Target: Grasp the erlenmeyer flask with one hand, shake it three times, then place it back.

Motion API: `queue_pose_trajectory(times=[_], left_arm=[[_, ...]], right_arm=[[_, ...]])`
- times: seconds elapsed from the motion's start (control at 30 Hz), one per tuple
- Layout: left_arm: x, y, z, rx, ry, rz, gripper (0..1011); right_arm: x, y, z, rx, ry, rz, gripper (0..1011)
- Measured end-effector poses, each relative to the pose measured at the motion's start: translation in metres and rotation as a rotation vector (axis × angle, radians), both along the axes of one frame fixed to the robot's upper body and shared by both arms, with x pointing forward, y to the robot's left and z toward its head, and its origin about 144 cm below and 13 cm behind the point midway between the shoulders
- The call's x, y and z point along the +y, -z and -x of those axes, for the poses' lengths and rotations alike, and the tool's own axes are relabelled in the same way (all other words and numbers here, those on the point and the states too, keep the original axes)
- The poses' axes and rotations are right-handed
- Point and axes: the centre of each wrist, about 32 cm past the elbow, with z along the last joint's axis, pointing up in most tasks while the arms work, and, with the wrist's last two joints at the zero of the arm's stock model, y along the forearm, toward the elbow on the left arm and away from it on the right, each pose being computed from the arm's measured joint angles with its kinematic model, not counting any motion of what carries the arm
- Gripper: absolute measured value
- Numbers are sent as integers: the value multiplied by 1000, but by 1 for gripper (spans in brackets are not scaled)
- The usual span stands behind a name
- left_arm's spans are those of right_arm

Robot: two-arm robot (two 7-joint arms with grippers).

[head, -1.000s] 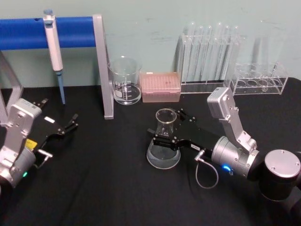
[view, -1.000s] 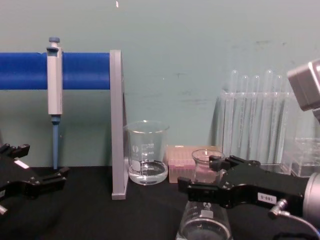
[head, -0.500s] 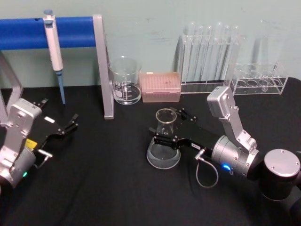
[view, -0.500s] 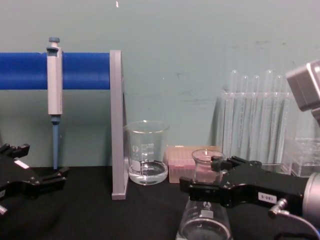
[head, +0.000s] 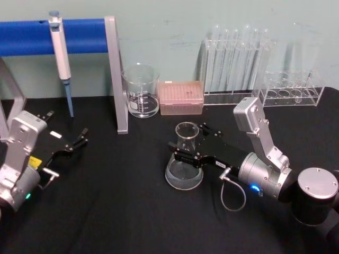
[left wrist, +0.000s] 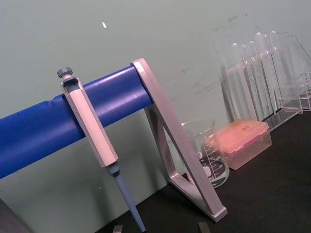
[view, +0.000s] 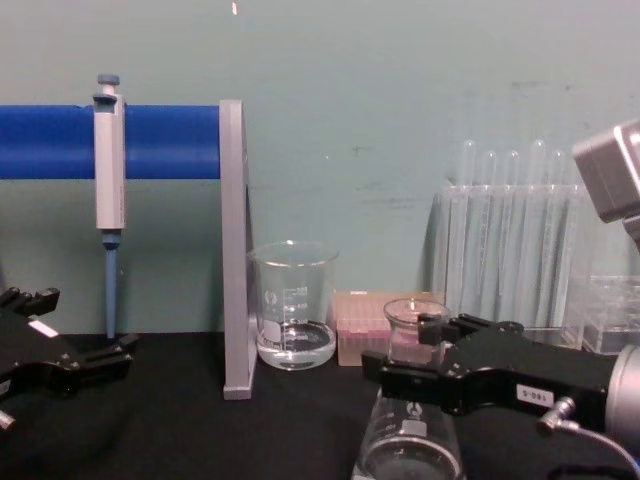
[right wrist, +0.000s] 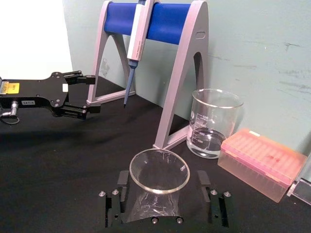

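Head view: the right gripper (head: pixel 186 136) straddled the erlenmeyer flask (head: pixel 184 172) at its neck, jaws apart; the grasp seemed to need closing next. The left gripper (right wrist: pixel 93 93) sat parked, jaws spread.

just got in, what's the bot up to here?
The right gripper is at the erlenmeyer flask, which stands upright on the black table, nearer the robot than the beaker. Its fingers sit open on either side of the flask's neck, with small gaps in the right wrist view, so the grasp is not yet closed. The left gripper sits open at the left, idle.
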Motion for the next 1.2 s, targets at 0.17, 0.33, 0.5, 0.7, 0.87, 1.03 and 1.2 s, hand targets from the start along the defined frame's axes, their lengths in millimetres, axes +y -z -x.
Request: queue_pose_trajectory(times=[0.17, 0.33, 0.5, 0.7, 0.87, 1.03, 1.2], left_arm=[[0, 0, 0, 0, 0, 0, 1001], [0, 0, 0, 0, 0, 0, 1001], [0, 0, 0, 0, 0, 0, 1001], [0, 0, 0, 0, 0, 0, 1001], [0, 0, 0, 0, 0, 0, 1001], [0, 0, 0, 0, 0, 0, 1001], [0, 0, 0, 0, 0, 0, 1001]], right_arm=[[0, 0, 0, 0, 0, -1, 743], [0, 0, 0, 0, -1, -1, 591], [0, 0, 0, 0, -1, -1, 460], [0, 0, 0, 0, -1, -2, 451], [0, 0, 0, 1, -2, -6, 451], [-2, -1, 1, -3, -4, -25, 451], [-3, -10, 3, -11, 1, -31, 451]])
